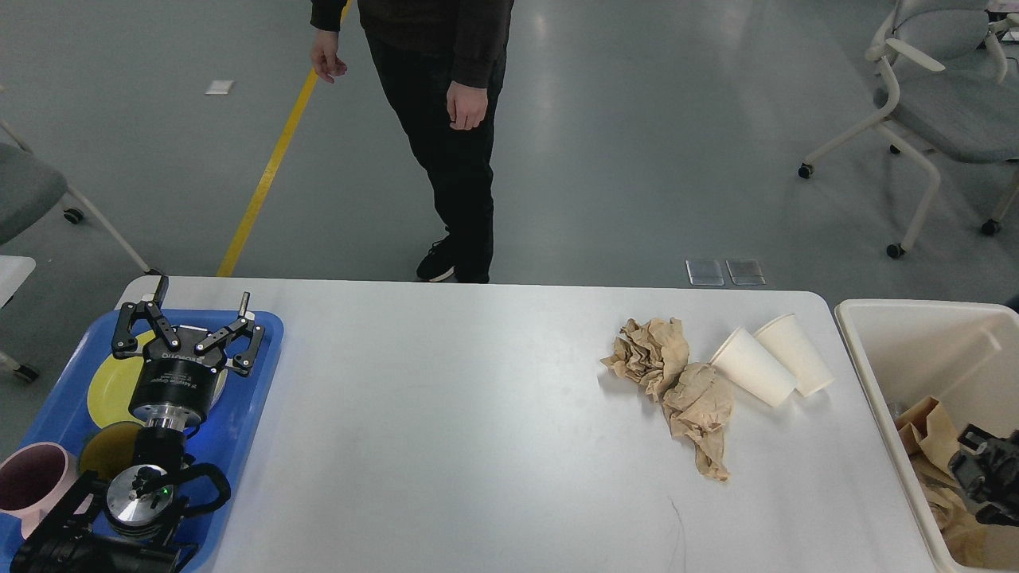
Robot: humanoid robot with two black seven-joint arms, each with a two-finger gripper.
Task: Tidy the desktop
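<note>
Broadly, the desktop [478,430] is a wide white slab with rounded corners, smooth and faintly glossy, filling the lower half of the view. On it, toward its right end, lie two crumpled brown papers [677,382] touching each other, and just right of them two white paper cups [771,364] on their sides. A blue tray [247,414] with a yellow plate [107,386] and a pink mug [28,481] sits at its left end; a cream bin [899,350] stands off its right end. Beyond its far edge is grey floor with a yellow line [267,171], a chair [939,95] and a person [446,103] in black. The left gripper [191,306] hangs over the tray, fingers spread wide, holding nothing. The right gripper [983,485] is above the bin, too dark to tell its fingers.
</note>
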